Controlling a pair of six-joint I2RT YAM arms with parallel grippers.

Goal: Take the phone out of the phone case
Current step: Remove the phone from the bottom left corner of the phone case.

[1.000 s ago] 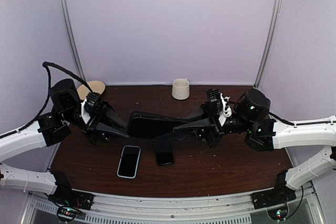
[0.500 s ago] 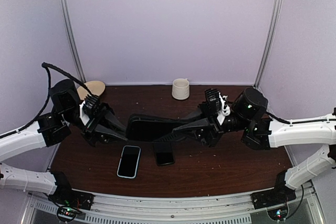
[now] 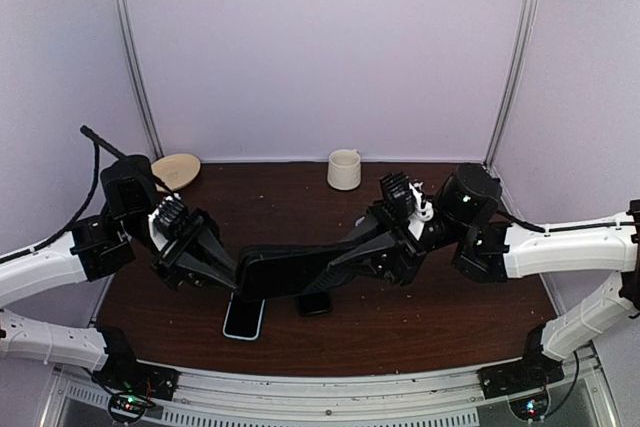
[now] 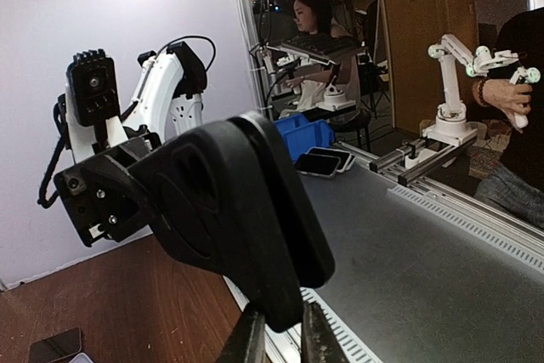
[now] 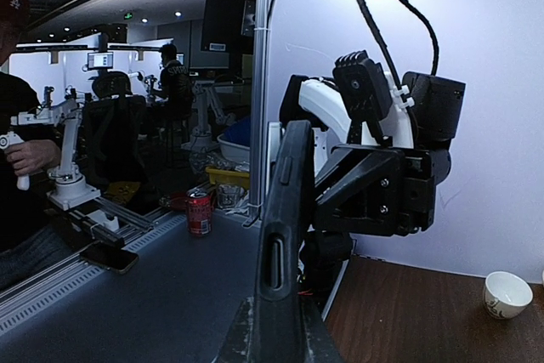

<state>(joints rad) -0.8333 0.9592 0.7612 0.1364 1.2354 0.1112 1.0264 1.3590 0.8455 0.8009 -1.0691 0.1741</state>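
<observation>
A black phone case (image 3: 290, 272) hangs in the air between my two grippers, turned on its long edge above the table. My left gripper (image 3: 236, 279) is shut on its left end and my right gripper (image 3: 336, 261) is shut on its right end. In the left wrist view the case (image 4: 229, 210) fills the middle, its lower edge pinched between the fingers (image 4: 276, 339). In the right wrist view the case (image 5: 285, 227) stands edge-on, showing a slot, with the fingers (image 5: 270, 333) clamped on it. I cannot tell whether a phone sits inside it.
Two phones lie on the brown table under the case: one with a light rim (image 3: 243, 323) and a dark one (image 3: 315, 303). A white cup (image 3: 344, 169) and a tan dish (image 3: 178, 169) stand at the back wall.
Both grippers have carried the case toward the near edge of the table; it now partly covers the two phones lying there. Both arms have moved the same way.
</observation>
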